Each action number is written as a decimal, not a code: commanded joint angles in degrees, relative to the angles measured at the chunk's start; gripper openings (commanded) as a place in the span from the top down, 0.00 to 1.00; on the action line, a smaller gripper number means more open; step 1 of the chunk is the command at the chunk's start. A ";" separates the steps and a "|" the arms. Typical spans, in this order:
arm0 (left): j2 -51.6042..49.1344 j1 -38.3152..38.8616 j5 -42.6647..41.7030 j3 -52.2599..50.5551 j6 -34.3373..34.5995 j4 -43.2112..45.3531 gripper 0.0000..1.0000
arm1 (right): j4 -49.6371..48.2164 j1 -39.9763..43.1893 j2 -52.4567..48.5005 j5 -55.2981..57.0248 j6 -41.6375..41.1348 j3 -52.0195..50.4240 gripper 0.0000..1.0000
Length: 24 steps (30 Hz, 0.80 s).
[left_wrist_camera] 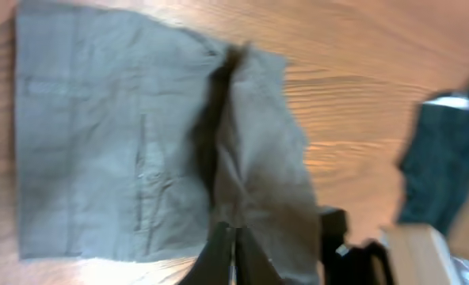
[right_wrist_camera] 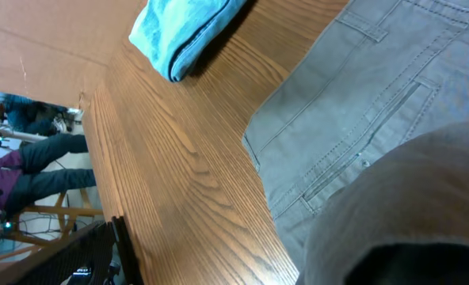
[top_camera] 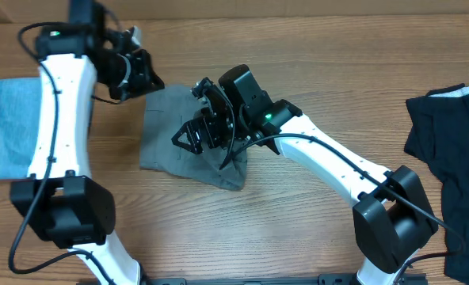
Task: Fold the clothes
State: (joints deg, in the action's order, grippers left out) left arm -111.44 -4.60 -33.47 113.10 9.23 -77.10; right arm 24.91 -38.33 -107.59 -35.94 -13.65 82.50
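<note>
The clothes [top_camera: 167, 138] are one grey wrinkly garment lying in the middle of the wooden table. My left gripper [top_camera: 142, 77] hangs at its far left corner. In the left wrist view a ridge of the grey clothes [left_wrist_camera: 100, 142] rises up to the fingertips [left_wrist_camera: 219, 249], which stand almost together and hold nothing. Spread wide, my right gripper [top_camera: 193, 136] is held well above the middle of the garment. The right wrist view shows the grey clothes [right_wrist_camera: 361, 119] with pocket seams, and a hump of cloth draped over one dark finger [right_wrist_camera: 425, 271].
A folded light blue denim piece [top_camera: 13, 127] lies at the table's left edge and shows again as denim [right_wrist_camera: 187, 32] in the right wrist view. A black garment [top_camera: 448, 150] is spread at the right edge. Bare wood [top_camera: 298, 229] lies in front.
</note>
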 commanded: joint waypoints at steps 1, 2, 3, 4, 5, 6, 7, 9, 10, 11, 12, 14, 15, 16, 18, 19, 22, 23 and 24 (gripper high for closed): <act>0.92 -1.99 -9.68 0.66 -6.08 0.72 0.71 | -1.20 -1.90 0.09 -0.55 0.61 1.14 0.00; 0.92 -1.97 -9.55 0.63 -6.38 0.87 0.71 | -1.60 -2.29 0.09 -0.57 1.11 1.14 0.00; 0.92 -1.97 -9.60 0.63 -7.23 0.94 0.70 | -1.79 -2.78 0.09 -0.52 1.86 1.14 0.00; 0.92 -1.77 -9.57 0.63 -8.04 0.94 0.68 | -2.01 -3.41 0.09 0.24 2.12 1.14 0.00; 0.92 -1.75 -9.55 0.63 -8.02 0.90 0.64 | -2.12 -3.96 0.09 1.20 2.10 1.14 0.00; 0.92 -1.75 -9.62 0.63 -7.98 0.92 0.62 | -2.12 -4.52 0.09 2.38 2.10 1.14 0.00; 0.92 -1.75 -9.62 0.63 -7.96 0.96 0.60 | -2.08 -5.11 0.09 3.69 2.10 1.14 0.00; 0.92 -1.92 -9.62 0.63 -7.96 1.14 0.53 | -2.08 -6.34 0.09 6.56 2.12 1.14 0.00; 0.92 -2.03 -9.62 0.63 -7.91 1.11 0.51 | -2.05 -6.88 0.09 8.24 2.12 1.14 0.00; 0.92 -2.03 -9.62 0.63 -7.76 1.07 0.52 | -2.10 -7.43 0.07 10.16 2.12 1.09 0.00; 0.92 -2.03 -9.62 0.63 -7.76 1.01 0.51 | -2.12 -7.91 -0.11 12.26 2.12 1.07 0.00; 0.92 -2.03 -9.62 0.63 -7.76 0.83 0.51 | -2.40 -8.79 -0.96 15.41 2.60 1.07 0.00; 0.92 -2.03 -9.62 0.63 -7.76 0.76 0.51 | -2.84 -9.31 -1.99 16.04 3.91 1.05 0.00; 0.92 -2.03 -9.62 0.63 -7.76 0.68 0.51 | -3.10 -9.64 -2.95 16.31 4.55 1.07 0.00; 0.92 -2.03 -9.62 0.63 -7.76 0.63 0.51 | -3.85 -10.08 -5.29 16.41 5.11 1.07 0.00; 0.92 -2.03 -9.62 0.63 -7.76 0.61 0.51 | -4.13 -10.27 -6.58 16.44 5.64 1.07 0.00; 0.92 -2.01 -9.60 0.63 -7.78 0.39 0.51 | -4.04 -10.36 -9.51 16.39 7.78 1.07 0.00; 0.92 -2.01 -9.60 0.63 -7.78 0.37 0.51 | -3.96 -10.38 -10.10 16.31 7.93 1.07 0.00; 0.92 -2.01 -9.57 0.63 -7.80 0.37 0.51 | -3.80 -10.47 -10.23 16.24 8.11 1.07 0.00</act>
State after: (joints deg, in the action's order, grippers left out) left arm -111.44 -6.74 -41.65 113.10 2.79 -76.64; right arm 20.97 -48.47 -116.05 -20.82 -8.08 82.52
